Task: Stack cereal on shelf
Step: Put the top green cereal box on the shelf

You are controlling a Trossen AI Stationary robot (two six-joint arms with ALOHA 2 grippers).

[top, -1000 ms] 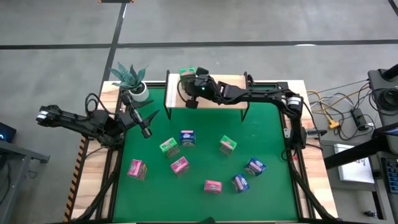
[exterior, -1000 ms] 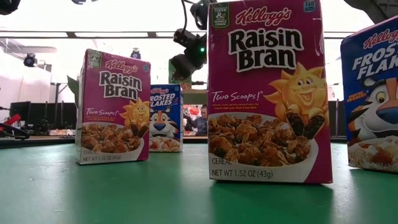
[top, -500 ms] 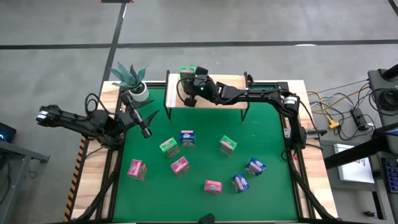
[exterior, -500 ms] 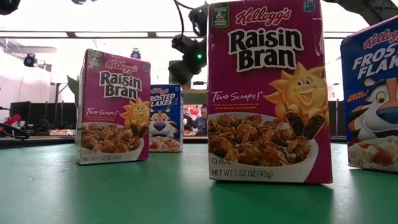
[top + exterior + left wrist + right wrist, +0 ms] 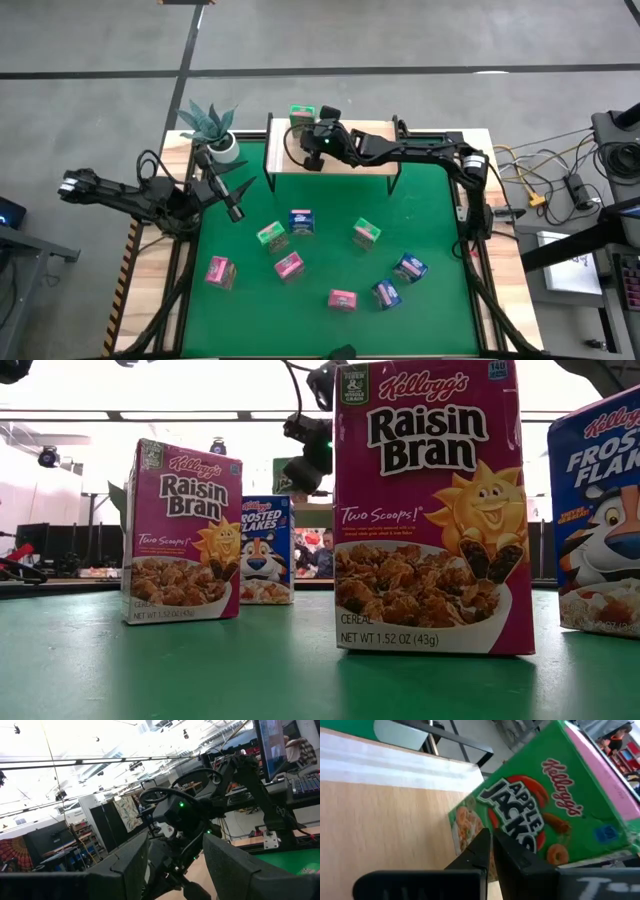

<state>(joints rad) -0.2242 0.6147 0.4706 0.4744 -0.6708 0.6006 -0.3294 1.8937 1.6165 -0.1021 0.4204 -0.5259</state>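
Over on your left, the left gripper [image 5: 236, 210] waits at the table's edge beside the plant [image 5: 210, 125], fingers spread well apart with nothing between them, and it hasn't budged in the last second.

Move across to the shelf [image 5: 370, 160], where the action is. The green box [image 5: 540, 820] sits at its back left corner, on the wood plank. Your right gripper [image 5: 491, 840] is pinched fully shut and empty, its tips right up against that box's printed face; whether they actually touch it, I can't tell. The wrist has crept a little toward the shelf's back edge, so this looks like a nudge to square the box up, not a carry.

That makes one box placed. Nearer you, eight still stand loose on the green table [image 5: 440, 220], the blue box [image 5: 301, 221] closest to the shelf.
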